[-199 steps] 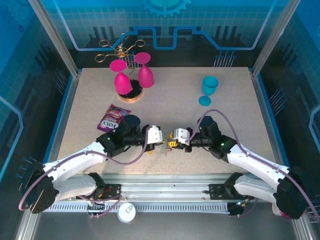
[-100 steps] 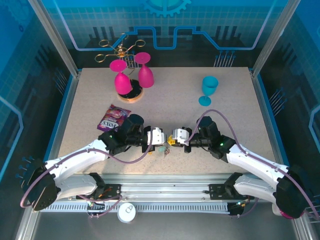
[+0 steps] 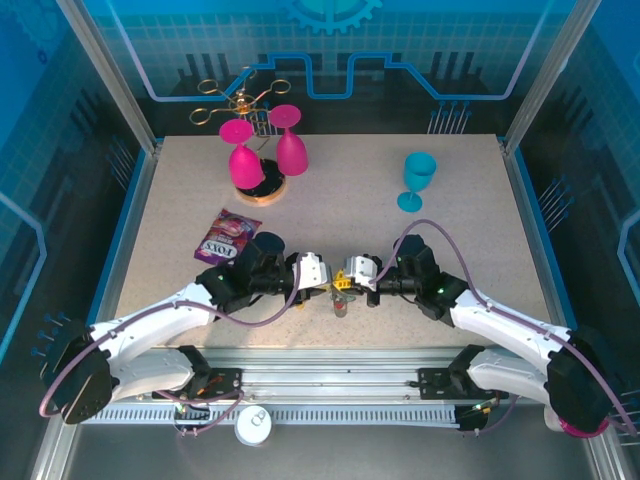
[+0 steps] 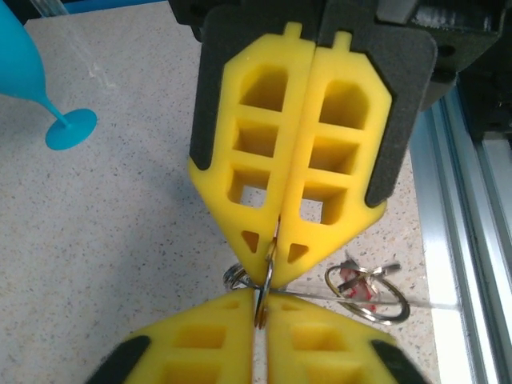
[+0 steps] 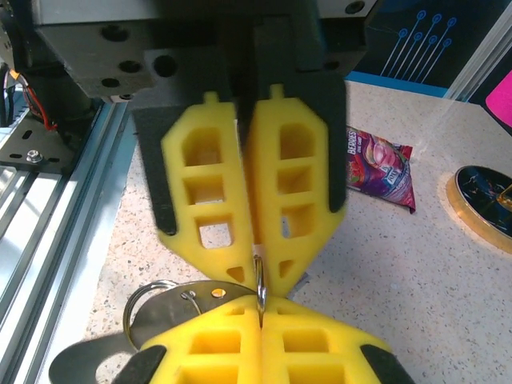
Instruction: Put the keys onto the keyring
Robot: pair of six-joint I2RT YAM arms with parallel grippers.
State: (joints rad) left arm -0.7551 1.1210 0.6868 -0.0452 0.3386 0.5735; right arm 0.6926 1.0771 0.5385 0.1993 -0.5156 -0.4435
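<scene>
The left pincer [image 4: 260, 302] is closed on a thin silver metal ring [image 5: 258, 276], seen edge-on; I cannot tell if a key hangs on it. The right pincer [image 4: 274, 262] meets it tip to tip and is closed on this same ring. Further right in the left wrist view, the wire keyring with small red tag [image 4: 354, 282] is just beside the tips, over the speckled beige desk [image 4: 120, 224].

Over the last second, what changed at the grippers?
The left gripper nudged right toward the right gripper, then eased back slightly; the red-tagged keyring beneath them shifted toward the near edge. Both are shut tip to tip on a thin metal ring. Pink glasses, teal cup and packet stayed put.
</scene>
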